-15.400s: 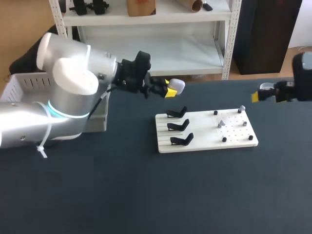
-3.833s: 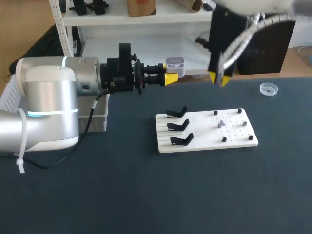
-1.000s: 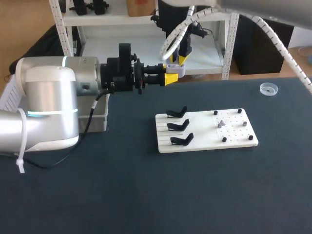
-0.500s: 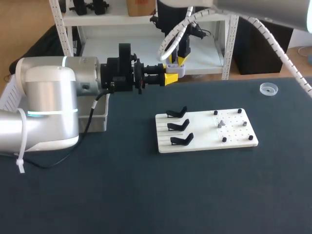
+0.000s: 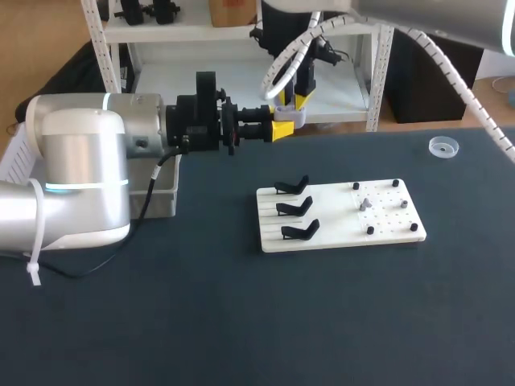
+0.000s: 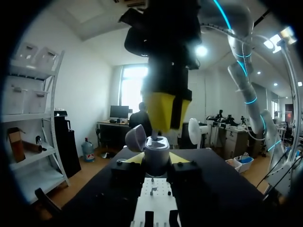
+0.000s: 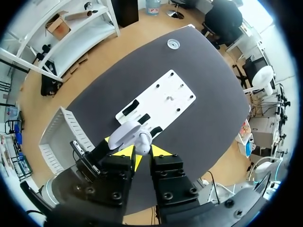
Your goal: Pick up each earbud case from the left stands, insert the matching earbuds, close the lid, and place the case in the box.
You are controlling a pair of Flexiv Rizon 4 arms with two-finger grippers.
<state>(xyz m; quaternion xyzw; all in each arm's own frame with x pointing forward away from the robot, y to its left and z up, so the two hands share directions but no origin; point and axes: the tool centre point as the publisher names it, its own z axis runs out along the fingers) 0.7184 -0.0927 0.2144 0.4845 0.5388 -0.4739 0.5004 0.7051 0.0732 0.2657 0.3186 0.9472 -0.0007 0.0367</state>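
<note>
My left gripper (image 5: 282, 129) reaches in level from the left, above the table's far edge. It is shut on the sides of a white earbud case (image 5: 293, 118) held upright. In the left wrist view the case (image 6: 156, 153) stands between the yellow tips with its lid (image 6: 135, 138) open. My right gripper (image 5: 299, 101) hangs straight down from above, and its fingers (image 6: 165, 111) meet at the case's mouth. They pinch a small pale earbud, most of it hidden. From the right wrist the case (image 7: 136, 137) lies right under the tips.
A white board (image 5: 338, 217) near the middle carries three empty black stands (image 5: 294, 207) and several pegs with grey earbuds (image 5: 364, 204). A white box (image 5: 165, 197) stands at the left behind my left arm. A clear dish (image 5: 442, 146) lies far right.
Nearly four seconds ago the right gripper hung to the right of the case; now it is directly over it. In the last second nothing visibly moved.
</note>
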